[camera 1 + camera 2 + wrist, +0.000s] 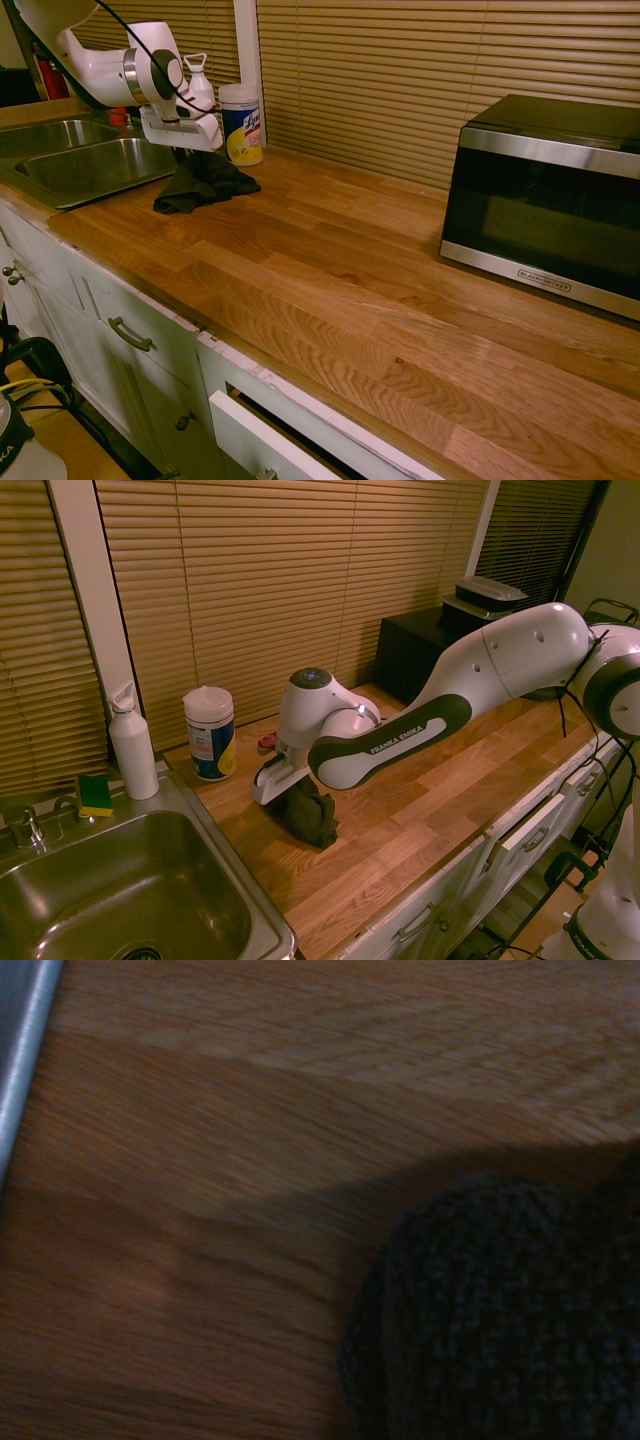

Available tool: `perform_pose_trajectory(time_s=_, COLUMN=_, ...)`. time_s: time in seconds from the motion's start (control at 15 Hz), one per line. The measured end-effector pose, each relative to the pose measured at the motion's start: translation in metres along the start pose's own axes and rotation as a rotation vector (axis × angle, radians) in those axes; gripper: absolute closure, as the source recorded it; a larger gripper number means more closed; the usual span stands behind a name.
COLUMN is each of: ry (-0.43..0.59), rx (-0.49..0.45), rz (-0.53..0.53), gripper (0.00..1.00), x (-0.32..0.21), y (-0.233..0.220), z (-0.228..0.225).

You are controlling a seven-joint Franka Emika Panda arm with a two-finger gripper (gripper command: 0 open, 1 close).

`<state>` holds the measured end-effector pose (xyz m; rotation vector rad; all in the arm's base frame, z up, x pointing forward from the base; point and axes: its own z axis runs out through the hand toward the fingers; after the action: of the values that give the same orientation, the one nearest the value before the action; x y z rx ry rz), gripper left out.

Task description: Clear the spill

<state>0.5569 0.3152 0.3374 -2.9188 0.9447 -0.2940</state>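
The spill, dark liquid, cannot be made out in any of the three views, so its exact place on the surface cannot be told.

In the first exterior view, the white robot arm (100,72) comes in from the upper left, over the brown wooden butcher-block surface (330,260). Its fingers (190,154) are clamped on a dark grey-black cloth rag (205,182), which lies bunched and spread on the wood beneath them. Just behind the rag stands a white cylindrical wipes canister with a blue and yellow label (242,125), near a white bottle with a narrow neck (199,82). The stainless steel double sink (95,165) is at the left; a black and silver microwave (550,205) stands well apart at the right. Below the surface, a white drawer (265,440) is partly open.

In the second exterior view, the arm reaches in from the right, and the rag hangs in folds below the gripper (279,788) down to the wood. The canister and bottle stand upright between the blinds and the near area, with a green and yellow sponge (94,796) at the back of the sink.

In the wrist view, the rag's coarse, nubby weave fills the lower right over wood grain, and a metallic edge (18,1065) shows in one corner.
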Motion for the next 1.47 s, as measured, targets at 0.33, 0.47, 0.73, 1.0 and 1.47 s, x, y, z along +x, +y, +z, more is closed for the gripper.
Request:
perform_pose_trajectory(time_s=0.33, ry=-0.003, rx=0.031, rz=-0.001, gripper=1.0, x=-0.023, y=-0.029, z=-0.002)
perform_pose_trajectory(time_s=0.47, ry=0.003, rx=0.035, rz=-0.005, gripper=0.0, x=-0.032, y=-0.036, z=-0.002)
perform_pose_trajectory(time_s=0.73, ry=0.012, rx=0.033, rz=-0.006, gripper=0.0, x=-0.034, y=-0.038, z=-0.002)
perform_pose_trajectory(time_s=1.0, ry=0.022, rx=0.035, rz=-0.002, gripper=0.0, x=-0.037, y=-0.039, z=-0.003)
perform_pose_trajectory(time_s=1.47, ry=0.059, rx=0.063, rz=0.021, gripper=0.0, x=-0.042, y=-0.049, z=-0.037)
